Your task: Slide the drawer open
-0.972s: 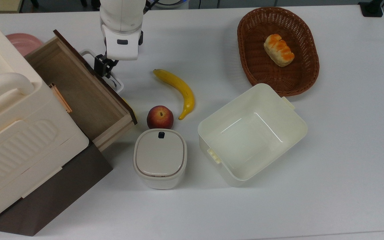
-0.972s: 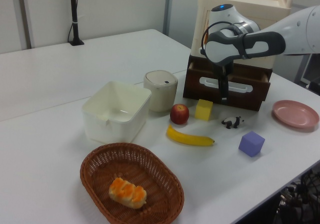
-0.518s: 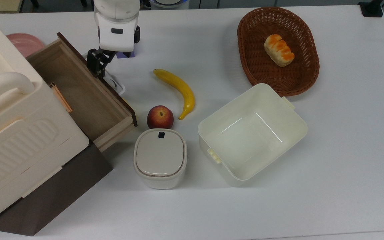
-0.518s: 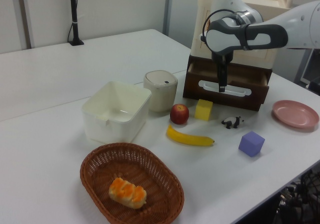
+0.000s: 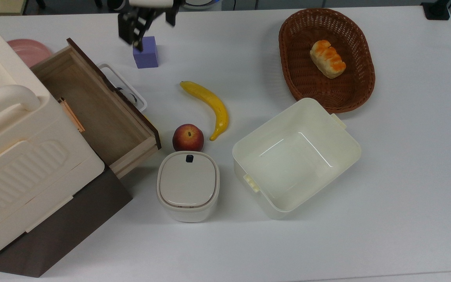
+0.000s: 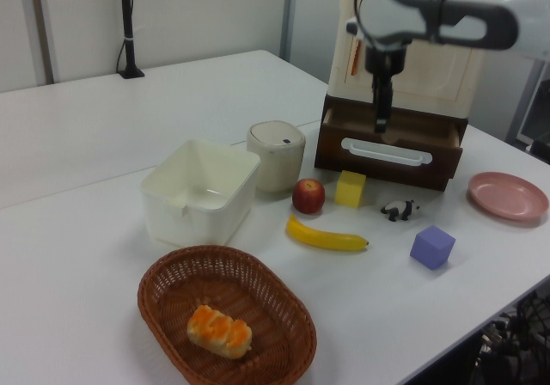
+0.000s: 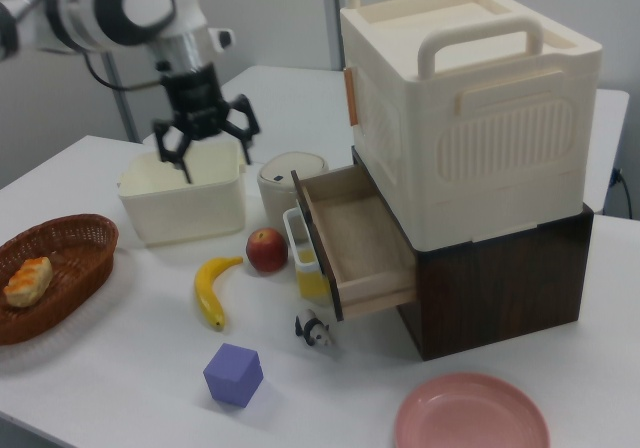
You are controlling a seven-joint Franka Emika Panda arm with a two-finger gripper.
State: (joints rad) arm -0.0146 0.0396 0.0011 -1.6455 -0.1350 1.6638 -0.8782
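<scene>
The drawer stands pulled well out of the dark brown cabinet under the cream ribbed case, its light-brown floor bare and open to the top view, its dark front panel running on a slant from about 10 o'clock to 4 o'clock in that view, with the white loop handle fixed on the outer face. The tool hangs raised above the bench, apart from the handle, with its fingers spread and nothing between them; the right view shows the same splayed fingers high over the bench. From the tool, the handle lies toward about 6 o'clock in the top view and lower down, near but not touching. The purple cube sits on the bench just under the tool in the top view. I judge the opening largely done: the drawer looks extended by most of its depth. If more travel were wanted, the pull would have to run square to the front panel, toward roughly 1 o'clock in the top view, so the tool would first need to drop back to the handle. The apple and a yellow block lie close before the front panel.
</scene>
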